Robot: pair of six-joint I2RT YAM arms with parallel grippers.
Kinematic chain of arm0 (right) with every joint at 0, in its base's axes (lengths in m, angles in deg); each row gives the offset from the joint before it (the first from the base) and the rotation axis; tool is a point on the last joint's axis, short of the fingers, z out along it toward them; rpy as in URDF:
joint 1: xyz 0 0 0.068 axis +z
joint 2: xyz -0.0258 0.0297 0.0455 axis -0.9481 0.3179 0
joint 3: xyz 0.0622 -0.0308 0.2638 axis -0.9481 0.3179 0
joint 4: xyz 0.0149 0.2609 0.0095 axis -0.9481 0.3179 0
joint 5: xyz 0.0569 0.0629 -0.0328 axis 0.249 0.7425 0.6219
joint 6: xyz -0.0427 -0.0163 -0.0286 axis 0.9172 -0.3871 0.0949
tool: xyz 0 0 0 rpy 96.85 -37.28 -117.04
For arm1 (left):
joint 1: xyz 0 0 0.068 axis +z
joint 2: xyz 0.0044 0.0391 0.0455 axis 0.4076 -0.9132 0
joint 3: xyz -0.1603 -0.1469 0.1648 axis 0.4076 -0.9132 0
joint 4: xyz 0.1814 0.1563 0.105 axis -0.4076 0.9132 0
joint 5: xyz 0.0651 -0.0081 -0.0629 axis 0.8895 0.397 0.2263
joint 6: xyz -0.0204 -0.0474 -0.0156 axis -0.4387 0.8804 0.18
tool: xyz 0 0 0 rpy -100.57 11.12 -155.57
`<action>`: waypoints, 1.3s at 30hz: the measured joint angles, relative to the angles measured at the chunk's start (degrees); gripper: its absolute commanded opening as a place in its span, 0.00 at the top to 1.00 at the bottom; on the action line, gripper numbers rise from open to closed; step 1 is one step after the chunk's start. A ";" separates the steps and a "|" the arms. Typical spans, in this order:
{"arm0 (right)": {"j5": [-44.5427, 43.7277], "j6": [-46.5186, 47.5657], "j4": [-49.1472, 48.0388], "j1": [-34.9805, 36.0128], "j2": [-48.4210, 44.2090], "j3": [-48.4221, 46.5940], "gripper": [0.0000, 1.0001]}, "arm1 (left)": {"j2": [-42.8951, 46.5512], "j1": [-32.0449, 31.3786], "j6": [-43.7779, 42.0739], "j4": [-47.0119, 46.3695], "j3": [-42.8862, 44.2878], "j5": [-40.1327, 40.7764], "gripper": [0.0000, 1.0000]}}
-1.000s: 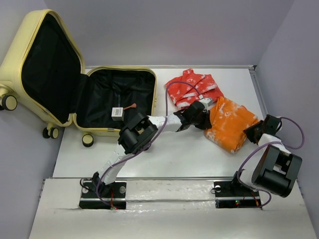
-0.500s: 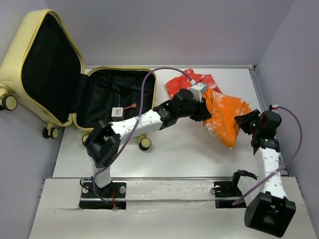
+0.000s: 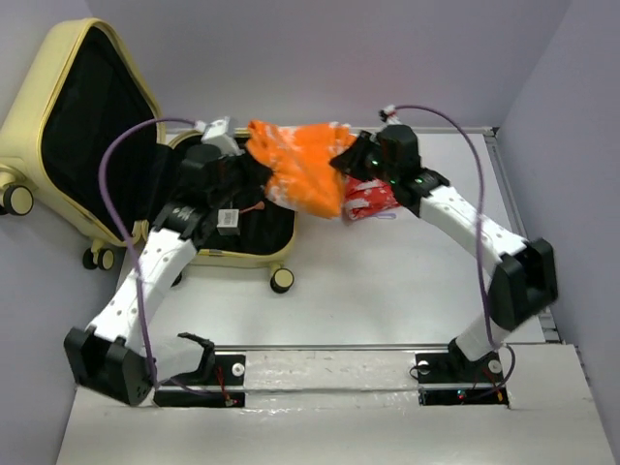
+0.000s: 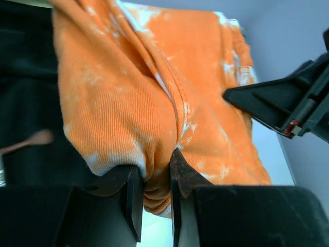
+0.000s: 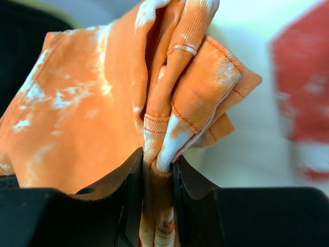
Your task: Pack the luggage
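Since 1 s ago: both arms swung L, cloth (image 3: 300, 174) carried from R side of table to over luggage (image 3: 242, 258) R rim.

Top: luggage open at far L, lid up. Cloth slung L–R between L gripper (image 3: 242, 153), over open shell, and R gripper (image 3: 351, 163), just outside rim. Red cloth (image 3: 370, 201) on table under R gripper.

L wrist: jaws clenched on cloth fold; black lining to L.

R wrist: jaws pinching opposite bunched edge.

Shell lies under L gripper, L of R gripper; L arm nearer. Prob. lower next.
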 measured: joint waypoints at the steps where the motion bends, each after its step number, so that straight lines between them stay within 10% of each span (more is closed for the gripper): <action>1: 0.26 0.02 -0.83 1.90 4.72 -5.05 0.93 | 2.69 3.34 -0.13 1.51 -1.20 0.94 0.49; 3: 1.64 0.28 -2.45 5.33 15.21 -16.09 0.68 | 7.85 9.68 -0.24 3.65 -4.09 4.00 0.02; 5: 2.73 0.52 -3.37 8.50 24.50 -25.31 0.38 | 14.64 16.83 -1.18 6.40 -7.96 9.25 0.01; 6: 3.13 1.29 -1.86 9.75 29.07 -30.99 0.06 | 17.27 19.39 -1.66 7.37 -9.20 11.19 0.01; 7: 3.52 1.31 -0.81 10.40 32.50 -35.19 0.00 | 19.87 21.57 -2.05 8.24 -10.43 12.31 0.01; 16: 2.43 10.27 10.60 11.17 44.13 -46.56 0.07 | 23.93 27.91 -4.48 11.10 -11.91 10.80 0.01; 26: -6.73 18.88 8.63 5.44 24.96 -28.72 0.71 | 22.99 18.71 -3.67 8.00 -11.91 -1.42 0.01; 29: -9.18 20.61 9.09 3.58 26.62 -27.45 0.64 | 22.18 10.29 -3.48 6.64 -11.93 -1.60 0.01; 33: -14.53 24.59 13.05 1.88 36.39 -31.21 0.31 | 20.04 -0.17 -3.26 5.03 -12.81 0.72 0.01; 36: -17.14 26.73 15.34 1.79 41.77 -31.95 0.33 | 18.73 -4.33 -3.04 4.96 -13.68 2.71 0.01; 39: -20.15 29.05 16.17 2.19 44.57 -32.00 0.60 | 17.33 -7.13 -2.91 4.39 -13.86 5.05 0.01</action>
